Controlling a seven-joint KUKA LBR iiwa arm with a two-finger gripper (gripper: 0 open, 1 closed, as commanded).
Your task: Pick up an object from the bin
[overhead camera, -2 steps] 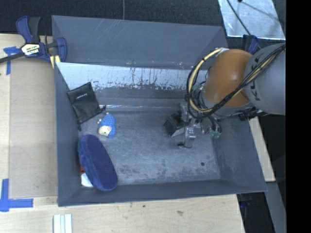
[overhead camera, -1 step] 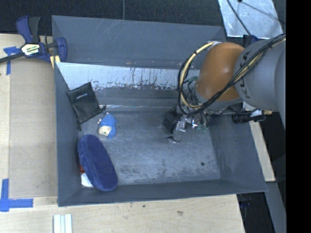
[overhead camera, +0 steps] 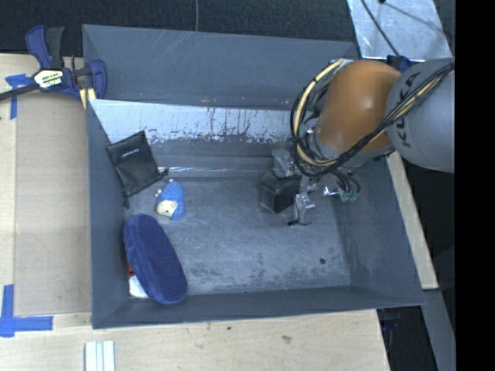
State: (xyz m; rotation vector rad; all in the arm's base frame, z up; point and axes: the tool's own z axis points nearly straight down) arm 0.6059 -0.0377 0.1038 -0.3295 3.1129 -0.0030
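The arm (overhead camera: pixel 425 122) is a thick, rounded cylinder in silver-grey. A smooth, orange-brown domed cover (overhead camera: pixel 360 107) sits over its wrist. Black and yellow cables (overhead camera: pixel 305 122) loop in bundles around the cover's edge. Below the cover, the gripper (overhead camera: pixel 296 207) is a compact cluster of dark grey and bare metal parts.

Scuffed matt metal bin (overhead camera: pixel 255 261); soft blue cloth pouch (overhead camera: pixel 155 259); matt black wallet (overhead camera: pixel 134 162).
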